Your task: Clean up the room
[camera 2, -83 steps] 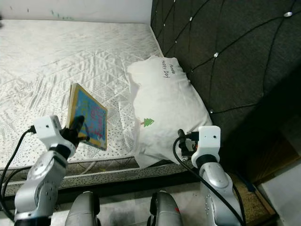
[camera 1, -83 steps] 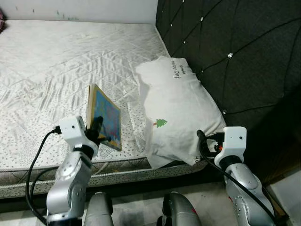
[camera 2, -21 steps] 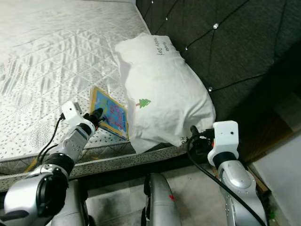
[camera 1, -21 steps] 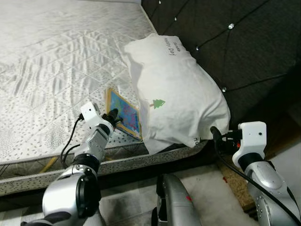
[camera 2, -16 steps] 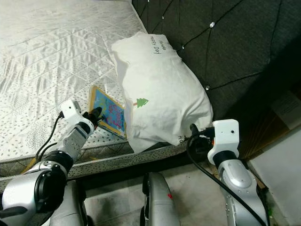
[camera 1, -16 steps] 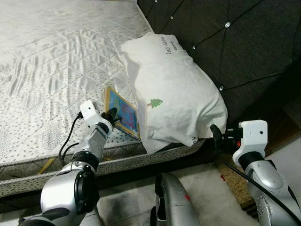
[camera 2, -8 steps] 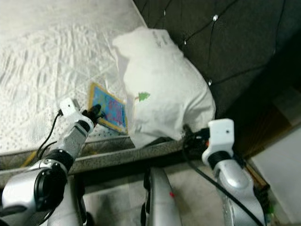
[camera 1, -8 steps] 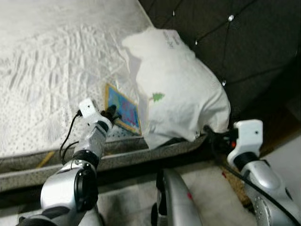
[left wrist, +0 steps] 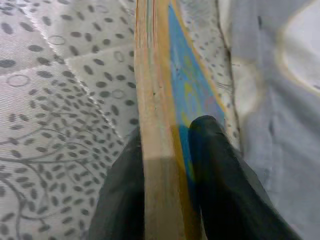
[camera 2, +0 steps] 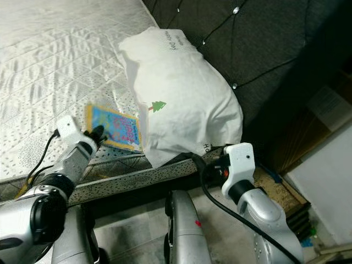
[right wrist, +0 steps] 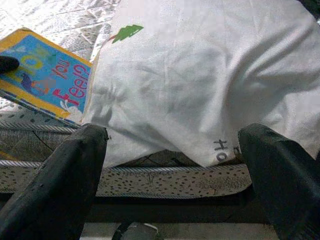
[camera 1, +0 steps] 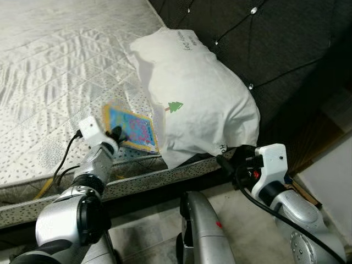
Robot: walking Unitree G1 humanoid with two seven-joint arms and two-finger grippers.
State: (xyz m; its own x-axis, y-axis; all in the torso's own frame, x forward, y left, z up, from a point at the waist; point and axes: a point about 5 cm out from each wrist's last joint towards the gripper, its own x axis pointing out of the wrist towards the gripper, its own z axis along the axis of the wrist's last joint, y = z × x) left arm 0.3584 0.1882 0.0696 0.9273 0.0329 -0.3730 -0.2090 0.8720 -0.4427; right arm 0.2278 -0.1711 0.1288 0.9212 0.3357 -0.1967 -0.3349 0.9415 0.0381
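The left gripper (camera 1: pixel 116 133), jaws clamped on the book (camera 1: pixel 131 127) lying on the bed (camera 1: pixel 49 71) beside the pillow (camera 1: pixel 192 104); right gripper (right wrist: pixel 170 165) jaws apart.

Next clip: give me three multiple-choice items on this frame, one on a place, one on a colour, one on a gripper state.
1. Where does the picture book lie?
A. on the mattress beside the pillow
B. on the floor
C. on top of the pillow

2. What colour is the small tree printed on the pillow?
A. red
B. green
C. blue

3. How is the left gripper?
A. open above the book
B. shut on the picture book
C. shut on the pillow

Key: 1 A, the book sits on the mattress against the pillow's edge. 2 B, the tree print is green. 3 B, the left wrist view shows both fingers pinching the book's edge.
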